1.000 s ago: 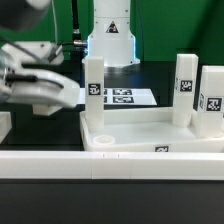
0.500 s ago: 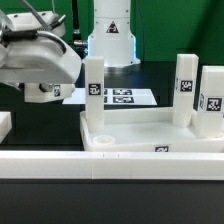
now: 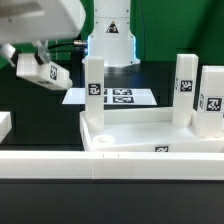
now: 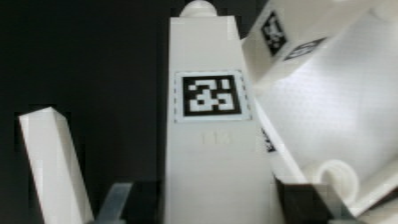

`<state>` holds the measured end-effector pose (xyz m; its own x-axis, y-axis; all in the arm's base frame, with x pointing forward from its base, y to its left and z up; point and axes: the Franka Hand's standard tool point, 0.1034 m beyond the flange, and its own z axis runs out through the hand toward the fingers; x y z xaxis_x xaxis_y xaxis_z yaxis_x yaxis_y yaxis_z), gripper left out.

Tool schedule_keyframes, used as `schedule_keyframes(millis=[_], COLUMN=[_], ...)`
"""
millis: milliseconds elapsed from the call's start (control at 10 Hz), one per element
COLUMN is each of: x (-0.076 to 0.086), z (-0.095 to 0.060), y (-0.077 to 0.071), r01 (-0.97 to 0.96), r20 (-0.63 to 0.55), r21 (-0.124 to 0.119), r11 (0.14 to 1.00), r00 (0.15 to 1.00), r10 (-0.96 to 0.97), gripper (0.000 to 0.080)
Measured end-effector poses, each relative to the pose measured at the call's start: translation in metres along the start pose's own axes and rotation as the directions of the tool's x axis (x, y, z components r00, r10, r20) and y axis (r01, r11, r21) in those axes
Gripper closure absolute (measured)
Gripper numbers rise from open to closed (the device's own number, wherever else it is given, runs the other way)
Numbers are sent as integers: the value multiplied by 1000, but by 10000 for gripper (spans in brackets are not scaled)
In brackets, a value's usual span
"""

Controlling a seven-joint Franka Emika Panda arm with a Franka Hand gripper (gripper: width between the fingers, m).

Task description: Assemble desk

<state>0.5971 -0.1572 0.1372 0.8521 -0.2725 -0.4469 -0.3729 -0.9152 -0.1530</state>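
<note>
Gripping one desk leg [image 3: 41,71], the gripper [image 3: 34,60] is seen raised above the table.

The jaws are closed partway on that tilted leg, up and to the exterior view's left of the desk top [image 3: 150,133]. Three legs [image 3: 93,90] are stood upright in the top's corners. The marker board [image 3: 112,97] lies behind it.

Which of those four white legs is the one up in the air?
The leg tilted in the gripper, at the exterior view's left. The other three stand upright in the desk top.
</note>
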Motion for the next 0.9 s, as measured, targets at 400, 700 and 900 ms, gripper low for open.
schedule_keyframes(millis=[400,700,900], x=[13,8,13], z=[-16,-23,-26], y=[-7,-33,-47], r01=[7,17,9], r20=[-337,-557,-654], r21=[-34,-72,-86], r11=[999,997,996], r00=[941,829,754], r10=[-18,-54,-64], gripper=[510,509,509])
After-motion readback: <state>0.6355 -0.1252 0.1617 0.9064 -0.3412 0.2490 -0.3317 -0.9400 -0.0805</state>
